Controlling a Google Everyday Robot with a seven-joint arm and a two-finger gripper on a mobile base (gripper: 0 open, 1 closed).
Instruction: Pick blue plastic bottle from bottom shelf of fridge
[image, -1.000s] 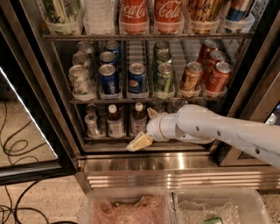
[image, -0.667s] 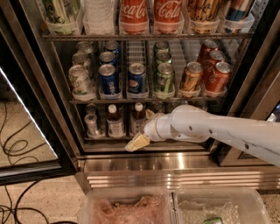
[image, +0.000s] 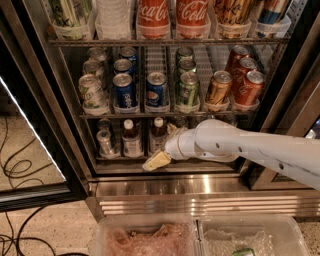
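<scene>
Hovering at lower centre of the frame, the gripper (image: 156, 161) sits just in front of the bottom shelf (image: 120, 158) of the fridge (image: 200, 189). It is spread fully open.

Directly behind it, at frame centre, stands the blue plastic bottle (image: 157, 136). It is upright with its white cap on top, and its lower body is hidden by the gripper. Contact cannot be confirmed. A second similar bottle (image: 131, 142) stands just to its left.

Handling estimate:
- Weight: light to moderate, as it appears full.
- Wall: thin plastic that likely yields under pressure, so moderate clamping force is advisable.
- Surface: smooth and possibly slippery if chilled.
- Grasp zone: across the labelled mid-body, below the shoulder and not at the cap.
- Risk: knocking the neighbouring bottle on withdrawal.
</scene>
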